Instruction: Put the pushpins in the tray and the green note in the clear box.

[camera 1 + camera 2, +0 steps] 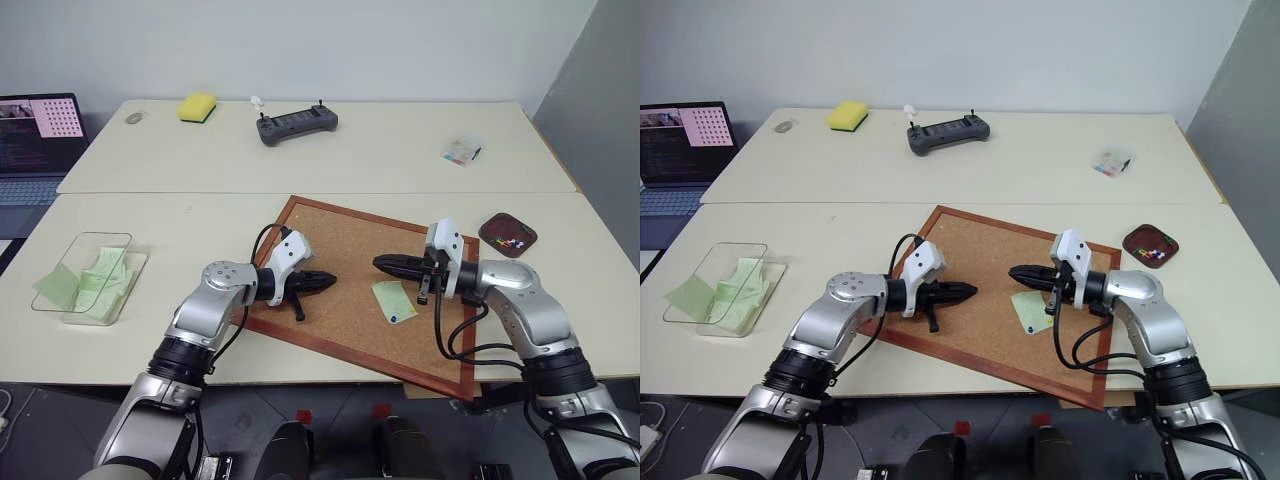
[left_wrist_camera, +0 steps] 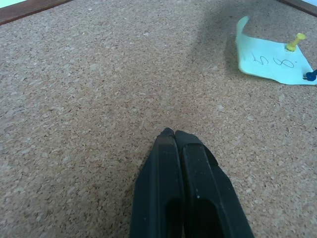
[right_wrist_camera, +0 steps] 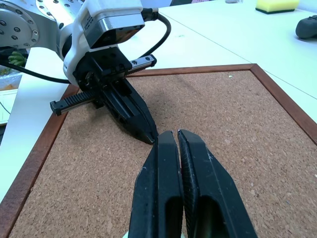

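At far left on the table, your clear box (image 1: 92, 275) already holds pale green slips. On the corkboard (image 1: 340, 240) your left gripper (image 1: 330, 281) hovers with fingers pressed together, empty. Just right of it lies the green note (image 1: 394, 301), a blue pushpin (image 2: 311, 75) and a yellow one (image 2: 295, 40) in it. Your right gripper (image 1: 380, 262), pinched closed on nothing, hangs beside the note. Farther right sits the tray (image 1: 508, 235).
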